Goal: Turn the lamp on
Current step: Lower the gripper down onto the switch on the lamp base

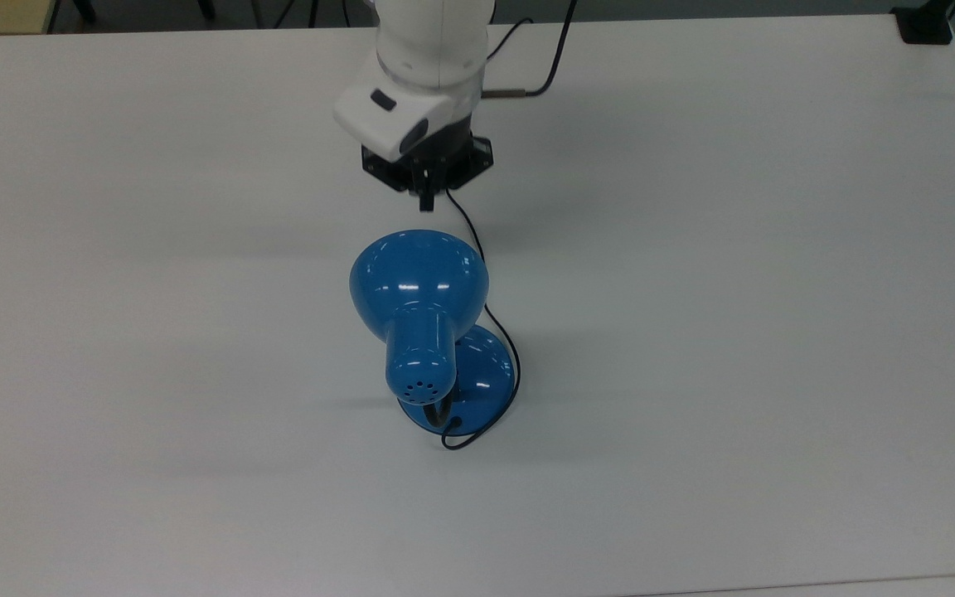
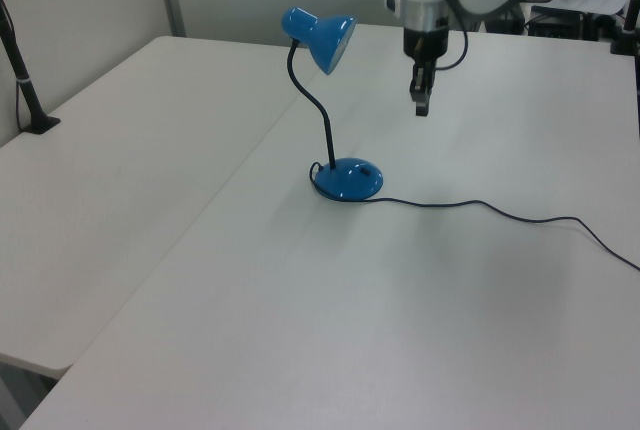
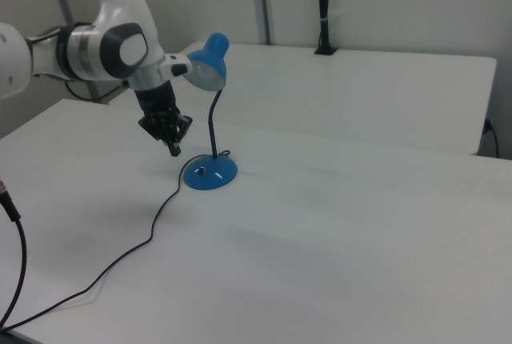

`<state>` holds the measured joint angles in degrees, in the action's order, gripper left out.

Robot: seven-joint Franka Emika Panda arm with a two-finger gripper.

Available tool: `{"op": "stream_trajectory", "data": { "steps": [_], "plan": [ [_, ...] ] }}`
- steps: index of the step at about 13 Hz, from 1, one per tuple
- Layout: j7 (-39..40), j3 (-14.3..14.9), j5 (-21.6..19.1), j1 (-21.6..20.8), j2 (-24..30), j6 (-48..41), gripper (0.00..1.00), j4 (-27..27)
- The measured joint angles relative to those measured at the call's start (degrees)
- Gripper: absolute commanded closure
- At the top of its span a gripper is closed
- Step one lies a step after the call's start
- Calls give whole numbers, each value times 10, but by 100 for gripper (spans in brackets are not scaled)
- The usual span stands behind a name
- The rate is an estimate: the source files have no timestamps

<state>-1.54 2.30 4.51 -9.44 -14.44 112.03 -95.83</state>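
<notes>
Roughly mid-table (image 1: 776, 290), the lamp (image 1: 419, 286) stands upright on its round base (image 2: 348, 179), shade tipped toward twelve o'clock in the top view. At twelve o'clock from the shade, the gripper (image 1: 426, 199) hangs above the cord (image 1: 467, 224), clear of the lamp, fingers pressed together and holding nothing. The cord trails off from the base across the table.

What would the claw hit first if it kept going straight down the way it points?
Probably the white table, or the black cord lying there; the claw hangs beside the lamp, not over it.
</notes>
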Motion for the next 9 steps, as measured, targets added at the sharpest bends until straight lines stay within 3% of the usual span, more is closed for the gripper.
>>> {"op": "stream_trajectory", "data": {
  "steps": [9],
  "plan": [
    [0,0,1,-8,-84,143,100,0]
  ]
}}
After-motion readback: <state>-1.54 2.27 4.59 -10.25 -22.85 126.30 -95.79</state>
